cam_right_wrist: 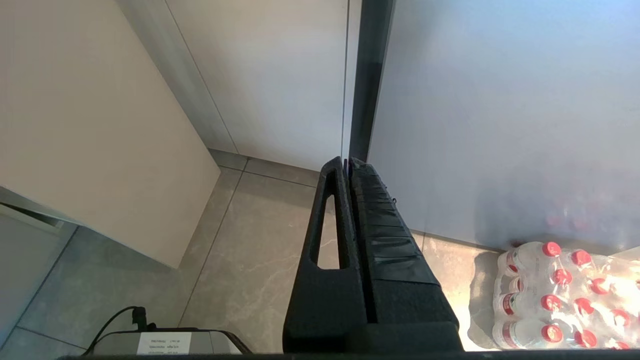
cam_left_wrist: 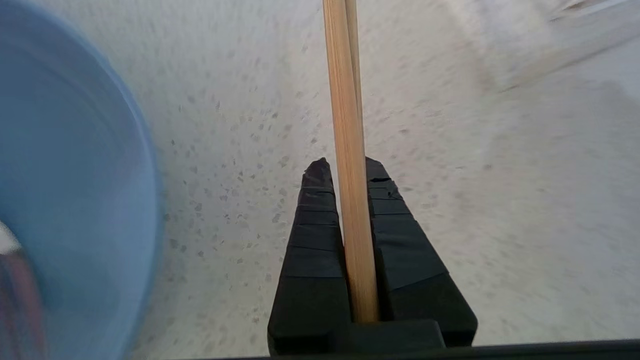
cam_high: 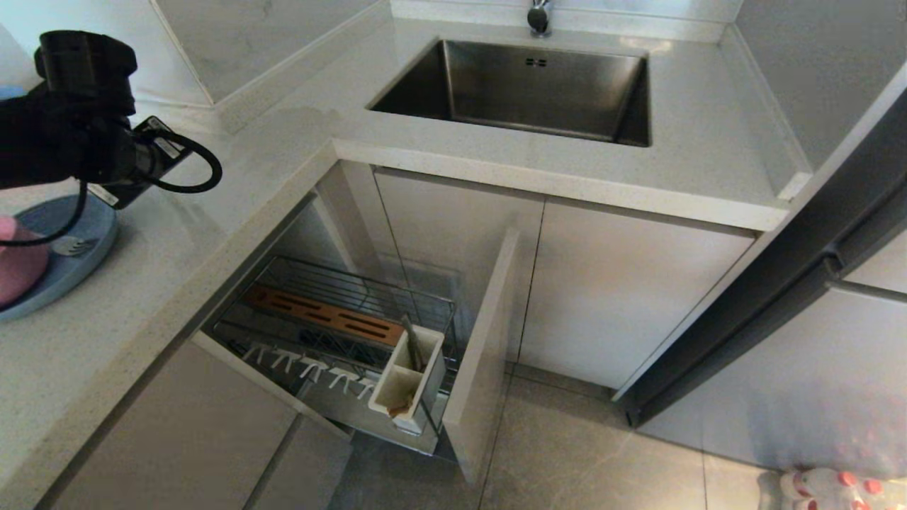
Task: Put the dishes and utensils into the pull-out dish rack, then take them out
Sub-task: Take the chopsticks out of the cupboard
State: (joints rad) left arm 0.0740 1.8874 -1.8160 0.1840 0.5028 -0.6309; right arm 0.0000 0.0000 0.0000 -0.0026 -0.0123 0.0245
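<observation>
Pale speckled stone forms the L-shaped table (cam_high: 297, 127) of a kitchen corner, with a steel sink (cam_high: 524, 88) set into it and white cabinet fronts below. Over that table, at the far left of the head view, the left gripper (cam_left_wrist: 345, 167) has its black fingers (cam_left_wrist: 312, 235) clamped on a pair of thin light-wood chopsticks (cam_left_wrist: 347, 150), which run out straight past the fingertips, lying close together. Just beside them, the wide shallow matte blue plate (cam_high: 67, 273) sits on the table near its left end, carrying a small round matte pink bowl (cam_high: 18, 258) and a slim silver metal utensil (cam_high: 71, 246) with a forked tip. Lower down, the pull-out dish rack (cam_high: 340, 333), a chrome wire basket with a brown slotted wooden strip (cam_high: 319, 315), a row of white plate prongs (cam_high: 312, 365) and a white utensil box (cam_high: 407, 379), stands drawn out of the cabinet behind its narrow beige front panel (cam_high: 485, 354); a slim grey handle leans in the box. Well apart from all this, the right gripper (cam_right_wrist: 347, 162) hangs low with its fingers pressed together on nothing, over grey floor tiles (cam_right_wrist: 250, 250) and near a shrink-wrapped pack of red-capped water bottles (cam_right_wrist: 555, 295).
</observation>
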